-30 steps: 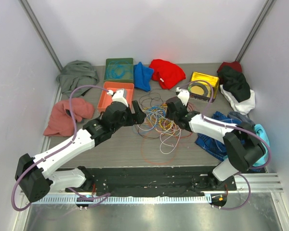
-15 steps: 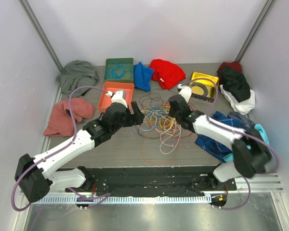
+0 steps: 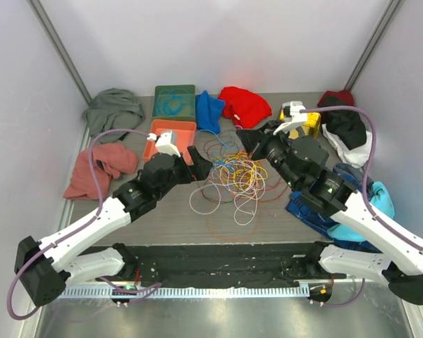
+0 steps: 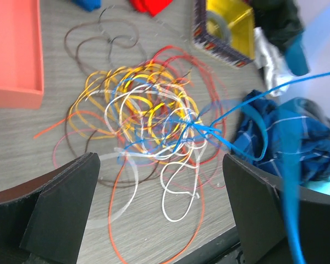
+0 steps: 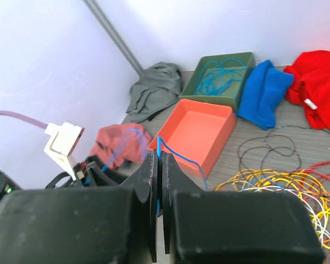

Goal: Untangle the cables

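Observation:
The cables (image 3: 233, 176) lie in a loose tangle of yellow, orange, red, white, blue and dark brown loops in the middle of the table, also seen in the left wrist view (image 4: 148, 118) and the right wrist view (image 5: 289, 181). My right gripper (image 3: 245, 138) is raised above the tangle's far right side. In its wrist view the right gripper (image 5: 158, 159) is shut on a thin blue cable (image 5: 182, 158). That blue cable (image 4: 264, 93) rises taut from the tangle. My left gripper (image 3: 199, 164) hovers at the tangle's left edge, and it (image 4: 160, 165) stands wide open with nothing between its fingers.
An orange tray (image 3: 155, 144) and a green tray (image 3: 162, 93) holding blue cable sit behind the left arm. A yellow box (image 3: 311, 121) is at the back right. Cloths lie around: red (image 3: 243, 105), blue (image 3: 210, 111), grey (image 3: 113, 111), pink (image 3: 102, 167), blue plaid (image 3: 311, 208).
My right gripper has shut on the blue cable and lifted up and back, drawing the strand out of the tangle. My left gripper opened wider. The tangle has shifted and spread slightly.

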Robot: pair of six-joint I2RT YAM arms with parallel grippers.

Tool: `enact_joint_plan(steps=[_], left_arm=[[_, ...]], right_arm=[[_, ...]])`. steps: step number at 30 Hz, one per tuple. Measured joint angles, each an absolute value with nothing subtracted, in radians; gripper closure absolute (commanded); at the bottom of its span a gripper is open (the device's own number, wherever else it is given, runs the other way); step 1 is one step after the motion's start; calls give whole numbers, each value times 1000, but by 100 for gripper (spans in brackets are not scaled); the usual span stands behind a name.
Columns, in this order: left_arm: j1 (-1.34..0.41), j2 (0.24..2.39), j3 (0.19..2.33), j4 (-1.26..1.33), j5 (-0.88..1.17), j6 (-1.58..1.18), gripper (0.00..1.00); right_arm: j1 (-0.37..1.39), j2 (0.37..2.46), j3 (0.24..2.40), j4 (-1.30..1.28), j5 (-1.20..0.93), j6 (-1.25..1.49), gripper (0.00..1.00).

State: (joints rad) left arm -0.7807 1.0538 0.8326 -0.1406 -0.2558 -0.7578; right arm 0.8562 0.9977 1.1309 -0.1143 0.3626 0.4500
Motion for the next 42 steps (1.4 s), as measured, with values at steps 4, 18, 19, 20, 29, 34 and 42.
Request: enact_joint_plan(steps=[4, 18, 19, 20, 29, 34, 42], left_arm=[[-781, 998, 820, -88, -241, -731, 0], [-781, 822, 731, 48, -261, -643, 0], [-781, 822, 726, 50, -261, -643, 0], [-780, 821, 717, 57, -260, -642, 0], [-781, 838, 616, 224, -126, -632, 0], [-794, 921, 514, 400, -52, -694, 0], [-836, 958, 464, 456, -57, -727, 0]], right_arm=[[867, 994, 1203, -168, 317, 451, 99], [873, 964, 1460, -218, 272, 410, 99], [873, 948, 1419, -213, 278, 419, 99], [873, 937, 1373, -208, 283, 429, 99], [873, 987, 1126, -286, 304, 502, 99], [873, 979, 1194, -279, 314, 502, 99], [873, 984, 1357, -246, 307, 487, 99]])
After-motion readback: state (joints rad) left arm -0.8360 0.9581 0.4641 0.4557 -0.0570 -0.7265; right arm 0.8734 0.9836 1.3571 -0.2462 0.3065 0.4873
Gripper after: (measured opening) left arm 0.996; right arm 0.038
